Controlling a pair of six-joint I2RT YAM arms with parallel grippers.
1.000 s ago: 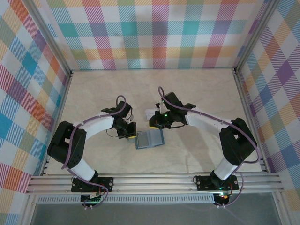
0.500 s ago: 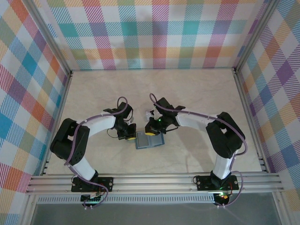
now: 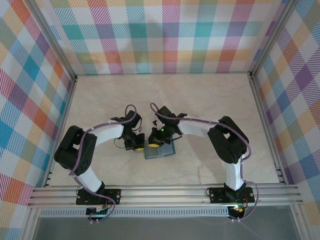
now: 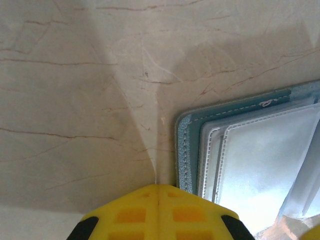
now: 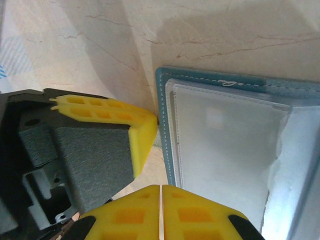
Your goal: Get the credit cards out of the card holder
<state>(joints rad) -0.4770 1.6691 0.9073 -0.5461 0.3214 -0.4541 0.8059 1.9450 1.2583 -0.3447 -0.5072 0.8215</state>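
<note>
Pale marbled beige tabletop [image 3: 210, 100], pastel plaid cloth walls [image 3: 165, 35] on three sides. Small flat teal bifold card holder [image 3: 162, 151] lies open on table near centre, between both arms. Inner pockets whitish, glossy; cannot tell cards from pockets. Left gripper [image 3: 138, 146] low at holder's left edge, yellow fingertips [image 4: 140, 207] pressed together, nothing held, just beside stitched teal corner. Right gripper [image 3: 154, 143] over holder's far-left corner, jaws slightly open, empty, close beside left one.
</note>
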